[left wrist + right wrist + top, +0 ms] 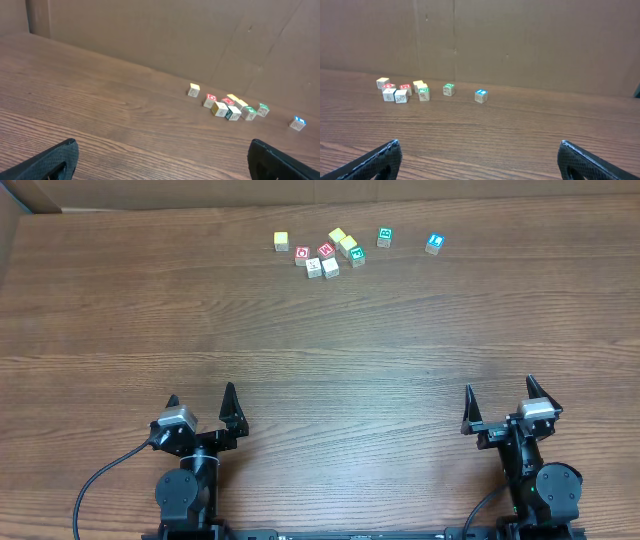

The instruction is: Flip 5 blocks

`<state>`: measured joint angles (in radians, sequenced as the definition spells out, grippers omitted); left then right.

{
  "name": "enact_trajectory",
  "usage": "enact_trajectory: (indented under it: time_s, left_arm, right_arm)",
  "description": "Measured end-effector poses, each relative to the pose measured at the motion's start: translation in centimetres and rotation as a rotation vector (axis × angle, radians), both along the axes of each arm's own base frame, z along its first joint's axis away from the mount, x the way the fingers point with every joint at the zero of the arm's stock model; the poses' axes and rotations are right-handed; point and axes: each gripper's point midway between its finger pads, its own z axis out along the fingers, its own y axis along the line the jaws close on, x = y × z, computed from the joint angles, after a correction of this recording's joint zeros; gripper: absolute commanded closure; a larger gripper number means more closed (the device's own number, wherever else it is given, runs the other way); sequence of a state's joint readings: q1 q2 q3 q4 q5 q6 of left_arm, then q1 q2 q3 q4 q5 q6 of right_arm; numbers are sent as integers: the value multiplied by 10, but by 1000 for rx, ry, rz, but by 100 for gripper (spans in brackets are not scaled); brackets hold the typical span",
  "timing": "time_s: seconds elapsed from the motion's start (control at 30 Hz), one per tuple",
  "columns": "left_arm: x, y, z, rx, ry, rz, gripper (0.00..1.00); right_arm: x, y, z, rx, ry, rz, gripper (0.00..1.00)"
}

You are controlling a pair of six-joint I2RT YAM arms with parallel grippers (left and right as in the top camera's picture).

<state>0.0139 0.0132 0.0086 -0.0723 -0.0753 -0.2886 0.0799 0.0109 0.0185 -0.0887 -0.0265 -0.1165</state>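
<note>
Overhead, you see both arms parked at the near edge of the brown wood-grain table (320, 360), well apart from the tiny cubes along its far edge. Your left gripper (202, 402) has its black fingers spread wide with nothing between them, and your right gripper (500, 394) stands the same way, empty. Two whitish-faced wooden letter cubes (314, 267) sit side by side at the front of the cluster. A green-printed cube (357, 256) rests against a yellow-faced cube (348, 246). A second green-printed cube (384, 238) stands apart further right, and the blue-printed cube (434, 244) sits alone, rightmost. Red-faced cubes (302, 255) lie just behind the whitish pair.
</note>
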Motion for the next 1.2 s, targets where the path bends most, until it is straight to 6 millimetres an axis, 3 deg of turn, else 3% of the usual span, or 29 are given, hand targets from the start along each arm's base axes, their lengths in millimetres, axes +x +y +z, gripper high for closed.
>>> enact_trajectory:
  time_s: [0.53, 0.87, 1.0, 1.2]
  left_arm:
    - [0, 0, 0, 0, 0, 0, 0]
    - [-1, -3, 0, -1, 8, -16, 0]
    - [-5, -4, 13, 1, 20, -25, 0]
    - [-20, -6, 71, 3, -48, -35, 0]
  right_arm:
    - [0, 0, 2, 2, -7, 0, 0]
    - [-2, 3, 11, 130, -5, 16, 0]
    - [-9, 3, 37, 152, -19, 21, 0]
    - [-26, 2, 94, 172, -83, 27, 0]
